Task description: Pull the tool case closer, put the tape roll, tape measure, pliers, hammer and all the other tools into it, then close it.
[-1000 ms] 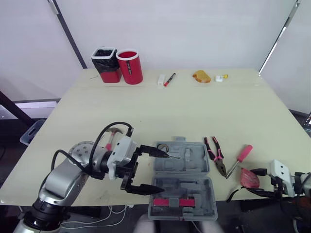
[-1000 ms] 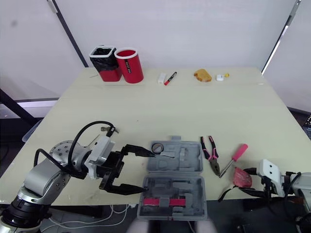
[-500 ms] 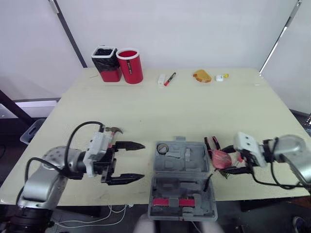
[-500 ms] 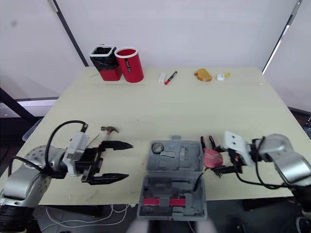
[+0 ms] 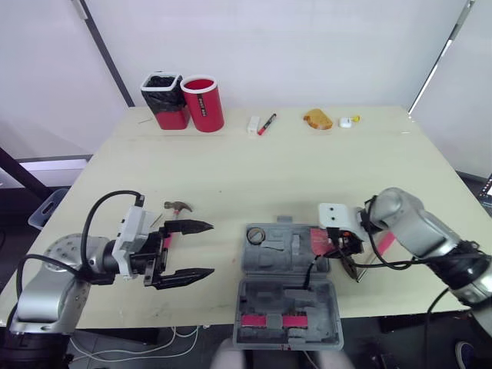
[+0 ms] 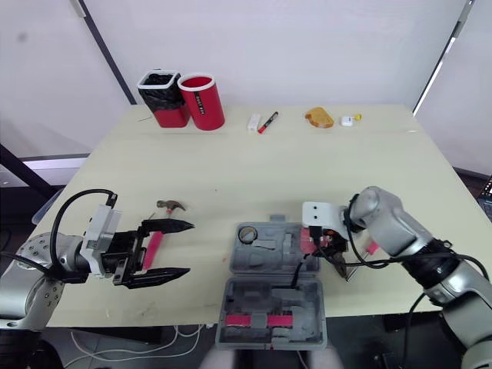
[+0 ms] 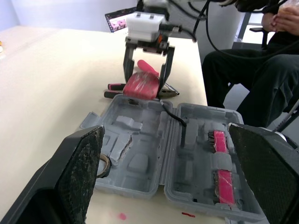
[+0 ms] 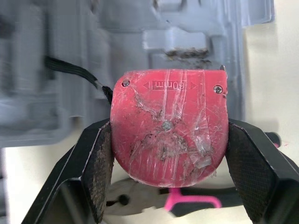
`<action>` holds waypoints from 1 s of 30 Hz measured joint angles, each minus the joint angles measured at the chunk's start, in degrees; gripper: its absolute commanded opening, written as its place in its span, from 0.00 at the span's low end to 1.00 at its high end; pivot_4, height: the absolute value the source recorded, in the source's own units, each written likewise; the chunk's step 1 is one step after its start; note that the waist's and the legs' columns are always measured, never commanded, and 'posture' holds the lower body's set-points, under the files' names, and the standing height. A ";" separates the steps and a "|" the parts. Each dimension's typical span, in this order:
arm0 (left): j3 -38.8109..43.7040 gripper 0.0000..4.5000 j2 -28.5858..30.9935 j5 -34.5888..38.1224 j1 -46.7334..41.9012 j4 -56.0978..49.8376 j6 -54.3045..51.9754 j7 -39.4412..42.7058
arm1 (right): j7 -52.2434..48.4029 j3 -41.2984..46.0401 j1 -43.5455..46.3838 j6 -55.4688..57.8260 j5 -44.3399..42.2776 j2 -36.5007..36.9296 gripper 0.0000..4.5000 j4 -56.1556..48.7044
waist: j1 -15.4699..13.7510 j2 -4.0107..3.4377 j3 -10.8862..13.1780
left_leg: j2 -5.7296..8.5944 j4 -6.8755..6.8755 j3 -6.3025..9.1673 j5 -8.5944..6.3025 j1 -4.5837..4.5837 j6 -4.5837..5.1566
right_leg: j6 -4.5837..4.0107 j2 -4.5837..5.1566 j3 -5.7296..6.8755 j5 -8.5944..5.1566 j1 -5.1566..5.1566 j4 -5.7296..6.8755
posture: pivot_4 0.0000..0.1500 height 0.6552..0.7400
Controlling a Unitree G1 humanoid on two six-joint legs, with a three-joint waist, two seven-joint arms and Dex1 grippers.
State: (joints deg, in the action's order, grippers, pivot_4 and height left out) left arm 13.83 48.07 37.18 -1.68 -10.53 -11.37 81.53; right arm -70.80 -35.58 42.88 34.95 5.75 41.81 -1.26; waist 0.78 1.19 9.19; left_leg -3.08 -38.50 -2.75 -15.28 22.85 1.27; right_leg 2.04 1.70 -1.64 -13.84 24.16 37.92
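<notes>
The grey tool case lies open near the table's front edge, with a tape roll in its far left corner. My right gripper is shut on the red tape measure, which it holds at the case's right rim. The pink-handled pliers lie just beyond on the table, partly hidden by the arm. A red-handled screwdriver peeks out behind the right arm. My left gripper stands open left of the case, with nothing in it. The hammer lies beside it.
A red cup and a black-and-red container stand at the back left. A marker, a white block and a yellow-orange item lie along the far edge. A seated person is beyond the table's right side.
My right arm has swung left with the tape measure, from the table's front right corner to the case's right rim. My left gripper has drawn back left from the case, still open.
</notes>
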 measured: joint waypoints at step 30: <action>1.36 1.00 -0.02 0.02 2.54 -0.05 1.73 -1.32 | 3.55 -1.98 3.10 -10.60 10.26 -7.21 0.99 11.20 | 0.03 -0.02 0.01 | -0.02 0.02 -0.02 0.00 0.03 -0.01 | 0.01 0.00 0.02 0.03 0.05 0.04 | 1.00 1.00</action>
State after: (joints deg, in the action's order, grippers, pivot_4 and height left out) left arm 15.19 48.05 37.20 0.87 -10.58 -9.64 80.21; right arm -67.25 -37.56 45.99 24.35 16.00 34.60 9.94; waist 0.81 1.17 9.20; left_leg -3.10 -38.48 -2.77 -15.28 22.87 1.26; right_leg 2.05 1.70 -1.62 -13.81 24.21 37.96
